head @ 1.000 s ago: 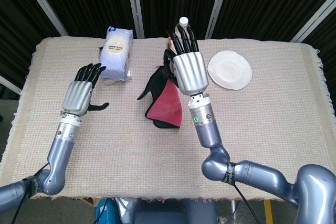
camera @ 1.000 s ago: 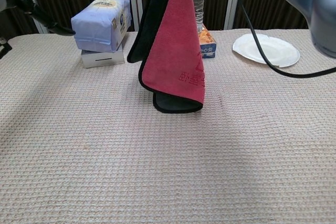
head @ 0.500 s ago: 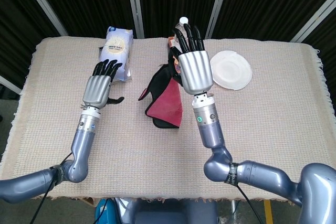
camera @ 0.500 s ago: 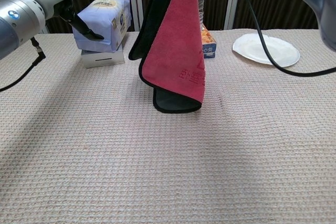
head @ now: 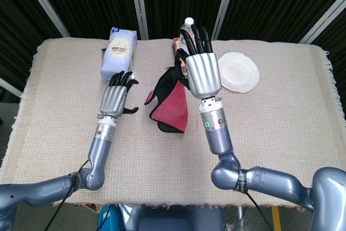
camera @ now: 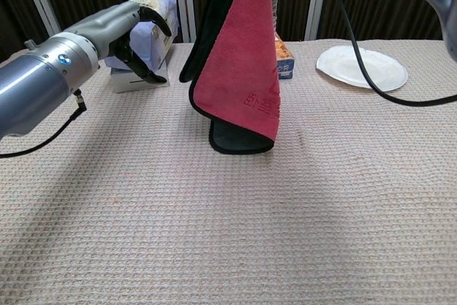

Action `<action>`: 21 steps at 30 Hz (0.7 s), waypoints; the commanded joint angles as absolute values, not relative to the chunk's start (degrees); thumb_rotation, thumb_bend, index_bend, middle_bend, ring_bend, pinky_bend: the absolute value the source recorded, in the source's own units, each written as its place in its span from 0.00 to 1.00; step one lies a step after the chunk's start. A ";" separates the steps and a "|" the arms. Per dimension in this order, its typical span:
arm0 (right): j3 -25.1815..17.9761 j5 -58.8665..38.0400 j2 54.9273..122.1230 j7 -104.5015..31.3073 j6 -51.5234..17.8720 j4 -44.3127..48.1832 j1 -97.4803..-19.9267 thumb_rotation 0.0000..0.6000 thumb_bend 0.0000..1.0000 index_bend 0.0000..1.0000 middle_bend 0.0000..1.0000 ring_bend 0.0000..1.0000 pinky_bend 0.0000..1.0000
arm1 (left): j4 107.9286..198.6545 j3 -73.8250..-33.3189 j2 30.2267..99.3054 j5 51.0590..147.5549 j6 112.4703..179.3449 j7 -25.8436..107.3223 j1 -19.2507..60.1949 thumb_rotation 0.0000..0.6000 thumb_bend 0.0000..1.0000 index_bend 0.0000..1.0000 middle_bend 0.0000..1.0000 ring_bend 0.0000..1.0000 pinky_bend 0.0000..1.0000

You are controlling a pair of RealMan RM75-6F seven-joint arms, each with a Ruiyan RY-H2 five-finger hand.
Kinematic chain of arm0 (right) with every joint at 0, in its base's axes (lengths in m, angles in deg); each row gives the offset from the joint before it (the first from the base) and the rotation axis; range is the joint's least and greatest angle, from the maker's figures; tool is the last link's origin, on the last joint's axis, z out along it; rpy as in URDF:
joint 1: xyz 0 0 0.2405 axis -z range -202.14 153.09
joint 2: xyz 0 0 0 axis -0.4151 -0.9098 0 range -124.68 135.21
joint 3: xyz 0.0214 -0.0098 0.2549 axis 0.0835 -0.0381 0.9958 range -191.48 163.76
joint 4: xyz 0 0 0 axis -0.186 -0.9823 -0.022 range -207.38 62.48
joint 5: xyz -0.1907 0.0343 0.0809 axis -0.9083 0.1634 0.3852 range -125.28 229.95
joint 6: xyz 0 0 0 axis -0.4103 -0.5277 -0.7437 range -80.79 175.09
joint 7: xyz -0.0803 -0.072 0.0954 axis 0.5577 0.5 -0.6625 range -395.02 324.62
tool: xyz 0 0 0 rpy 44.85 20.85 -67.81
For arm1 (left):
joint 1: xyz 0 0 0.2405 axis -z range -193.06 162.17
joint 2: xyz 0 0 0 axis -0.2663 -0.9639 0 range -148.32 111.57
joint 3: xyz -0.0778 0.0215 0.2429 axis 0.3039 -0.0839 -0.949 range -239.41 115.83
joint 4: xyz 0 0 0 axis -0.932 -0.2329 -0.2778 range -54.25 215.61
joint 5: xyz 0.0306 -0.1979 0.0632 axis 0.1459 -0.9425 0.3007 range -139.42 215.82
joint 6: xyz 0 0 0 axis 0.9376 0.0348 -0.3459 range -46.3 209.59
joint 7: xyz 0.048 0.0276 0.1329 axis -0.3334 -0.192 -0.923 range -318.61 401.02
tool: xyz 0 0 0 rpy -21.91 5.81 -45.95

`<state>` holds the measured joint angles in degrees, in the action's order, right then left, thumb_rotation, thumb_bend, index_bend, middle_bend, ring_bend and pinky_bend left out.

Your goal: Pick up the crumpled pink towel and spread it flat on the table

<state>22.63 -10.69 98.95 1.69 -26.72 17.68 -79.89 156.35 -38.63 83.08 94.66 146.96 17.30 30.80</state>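
The pink towel (head: 172, 105) (camera: 241, 69), dark on its back and edges, hangs folded from my right hand (head: 202, 71), which holds its top raised over the middle of the table. Its lower fold rests on the tablecloth (camera: 235, 233). The chest view shows the towel draped down from beyond the top edge, with the right hand itself out of frame. My left hand (head: 117, 97) (camera: 136, 30) hovers left of the towel, fingers apart and holding nothing, a short gap from the cloth's dark edge.
A blue-white package (head: 120, 51) (camera: 158, 28) sits on a grey box (camera: 127, 81) at the back left. A white plate (head: 238, 72) (camera: 362, 67) lies back right. A water bottle (head: 188, 23) and a small carton (camera: 284, 61) stand behind the towel.
My left hand has moved right and inward, from the table's left side to just beside the hanging towel. The right hand and towel have shifted only slightly.
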 commanded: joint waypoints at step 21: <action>20.09 -9.43 98.24 1.25 -28.77 18.29 -80.79 1.00 0.47 0.60 0.18 0.01 0.00 | 137.86 -39.63 95.96 102.11 149.54 26.69 35.91 1.00 0.17 0.23 0.06 0.00 0.02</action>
